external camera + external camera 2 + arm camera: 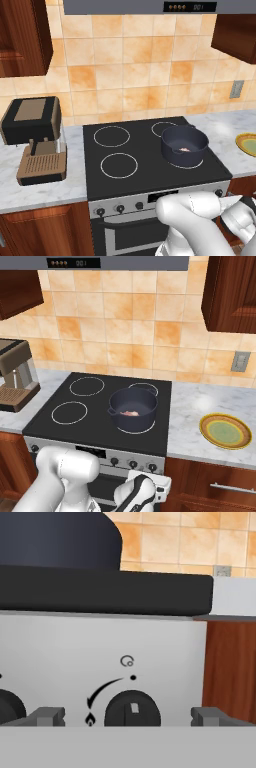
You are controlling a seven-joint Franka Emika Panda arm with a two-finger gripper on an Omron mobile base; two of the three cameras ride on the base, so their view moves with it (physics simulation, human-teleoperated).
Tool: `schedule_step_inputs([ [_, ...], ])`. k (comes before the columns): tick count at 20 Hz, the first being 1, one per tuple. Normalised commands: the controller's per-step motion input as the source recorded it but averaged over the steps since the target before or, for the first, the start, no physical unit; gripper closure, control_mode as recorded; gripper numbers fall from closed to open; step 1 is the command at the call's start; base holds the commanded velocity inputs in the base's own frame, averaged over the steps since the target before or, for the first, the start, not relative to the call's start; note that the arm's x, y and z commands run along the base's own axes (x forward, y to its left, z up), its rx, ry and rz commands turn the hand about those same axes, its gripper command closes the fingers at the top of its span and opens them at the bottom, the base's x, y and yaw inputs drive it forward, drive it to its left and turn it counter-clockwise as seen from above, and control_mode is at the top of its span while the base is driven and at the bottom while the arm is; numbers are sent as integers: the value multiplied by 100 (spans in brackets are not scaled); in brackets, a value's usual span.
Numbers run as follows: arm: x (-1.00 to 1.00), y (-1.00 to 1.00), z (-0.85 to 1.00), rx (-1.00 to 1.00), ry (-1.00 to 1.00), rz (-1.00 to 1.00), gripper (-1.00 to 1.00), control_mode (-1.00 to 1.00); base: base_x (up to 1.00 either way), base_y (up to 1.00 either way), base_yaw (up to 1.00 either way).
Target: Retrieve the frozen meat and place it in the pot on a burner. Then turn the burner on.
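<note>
Meat (131, 413): in pot (133, 409), on stove's front right burner. End effector (128, 716): fingers apart, straddling knob (132, 709) below pot. Risk: off-centre closing slips off knob; burner stays unlit.

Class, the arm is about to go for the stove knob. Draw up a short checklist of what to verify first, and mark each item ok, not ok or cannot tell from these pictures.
1. Frozen meat lies inside the pot: ok.
2. Pot sits on a burner ring, the front right one: ok.
3. Gripper open, nothing between its fingertips: ok.
4. Knob sits between the two fingertips in the hand view, roughly centred: ok.
5. Fingertips touching the knob: cannot tell.
6. This knob drives the pot's burner: cannot tell; it is the rightmost knob seen on the panel, under the pot's side.
</note>
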Motion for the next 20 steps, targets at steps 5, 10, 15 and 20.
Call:
schedule_step_inputs([
  [5, 12, 0, -5, 0, 0, 0, -100, -100, 0, 0, 0],
  [10, 10, 0, -7, 0, 0, 0, -100, -100, 0, 0, 0],
  [15, 3, 0, -4, 0, 0, 0, -100, -100, 0, 0, 0],
  [20, 0, 0, 0, 0, 0, 0, 100, -100, 0, 0, 0],
])
